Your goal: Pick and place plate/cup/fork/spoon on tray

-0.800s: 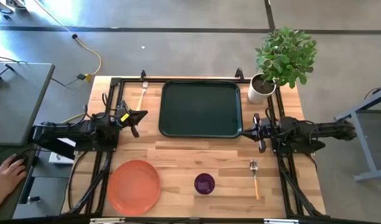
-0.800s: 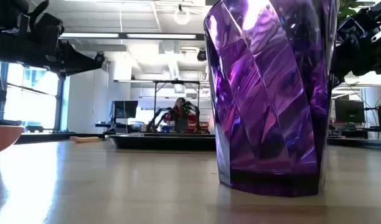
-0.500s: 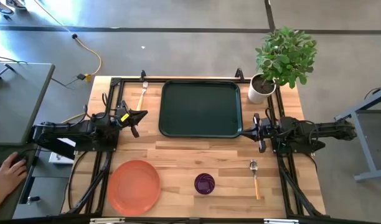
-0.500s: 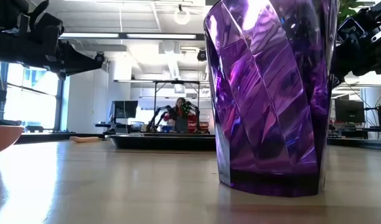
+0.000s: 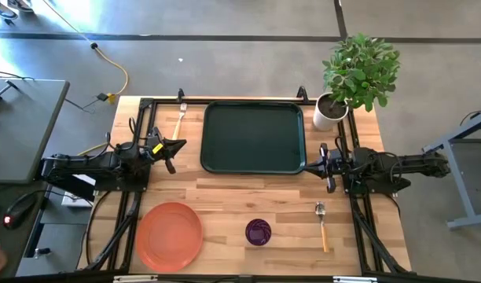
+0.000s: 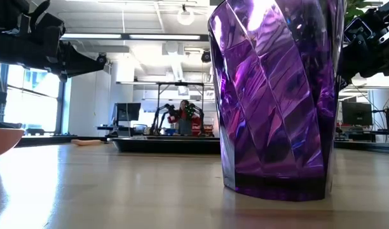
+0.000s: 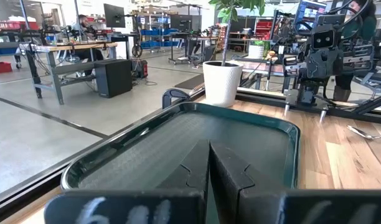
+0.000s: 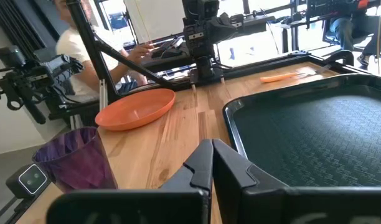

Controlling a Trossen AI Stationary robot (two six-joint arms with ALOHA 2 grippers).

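Orange-red plate, faceted purple cup, dark green tray.

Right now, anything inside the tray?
Nothing. The tray shows only bare green floor, with no part of it covered in the high view. The plate, cup, spoon and fork all lie on the table outside it.

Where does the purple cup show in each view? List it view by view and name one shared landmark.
High view: the cup near the table's front edge, between the plate and the spoon.
Low view: the cup close up, filling the middle and right.
Left wrist view: not in it.
Right wrist view: the cup beside the plate.
Shared landmark: the tray, in all four.
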